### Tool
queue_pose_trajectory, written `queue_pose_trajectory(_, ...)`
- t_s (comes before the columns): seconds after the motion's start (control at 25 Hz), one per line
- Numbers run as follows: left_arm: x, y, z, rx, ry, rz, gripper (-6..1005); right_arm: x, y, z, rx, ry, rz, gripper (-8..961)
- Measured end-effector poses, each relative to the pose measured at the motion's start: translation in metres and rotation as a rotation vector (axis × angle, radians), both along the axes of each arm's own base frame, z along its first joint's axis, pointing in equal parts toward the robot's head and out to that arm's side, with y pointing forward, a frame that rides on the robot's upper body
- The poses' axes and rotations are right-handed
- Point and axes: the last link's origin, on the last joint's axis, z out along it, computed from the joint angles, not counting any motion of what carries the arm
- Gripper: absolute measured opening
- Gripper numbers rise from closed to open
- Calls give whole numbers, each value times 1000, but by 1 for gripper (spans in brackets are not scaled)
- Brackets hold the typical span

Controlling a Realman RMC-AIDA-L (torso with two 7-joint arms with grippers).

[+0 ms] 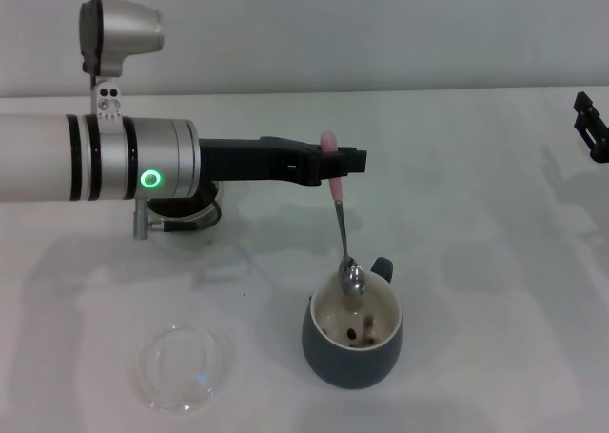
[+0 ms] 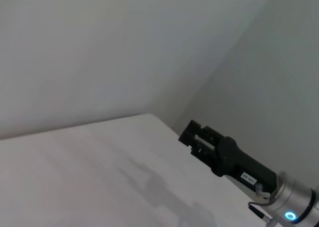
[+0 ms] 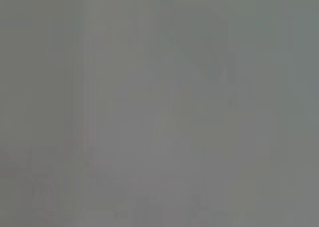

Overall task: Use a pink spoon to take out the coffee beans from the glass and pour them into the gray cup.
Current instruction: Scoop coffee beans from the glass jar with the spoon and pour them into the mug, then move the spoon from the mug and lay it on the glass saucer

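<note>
My left gripper [image 1: 335, 163] reaches across the table and is shut on the pink spoon [image 1: 341, 226] near its pale pink handle end. The spoon hangs steeply down, its metal bowl just over the rim of the gray cup [image 1: 353, 339]. A few dark coffee beans [image 1: 359, 334] lie on the cup's cream-white bottom. The glass [image 1: 186, 220] with beans stands behind my left forearm, mostly hidden. My right gripper [image 1: 591, 127] is parked at the far right edge; it also shows in the left wrist view [image 2: 195, 136].
A shallow clear round dish [image 1: 184, 365] lies at the front left of the white table [image 1: 476, 243]. The right wrist view shows only a plain grey blur.
</note>
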Motion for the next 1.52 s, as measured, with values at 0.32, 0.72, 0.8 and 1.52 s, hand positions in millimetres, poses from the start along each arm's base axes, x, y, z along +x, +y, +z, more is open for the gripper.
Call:
queue_pose_trajectory(0.32,-7,-3,13,47,-71,24,134,1,-1,0,0,-1,-3,552)
queue_pose_trajectory(0.72,-107,-47,79,242,-478,405,132,0,2,0,-2,-4,-5,552)
queue_pose_trajectory(0.8,-142,-75,85,275,-537,519,133,2,3,1,-1,-6,-21,552)
queue_pose_trajectory(1.52,-213,-138,69,364,-457,704,138,-6,23,4,12,-56,-36,552)
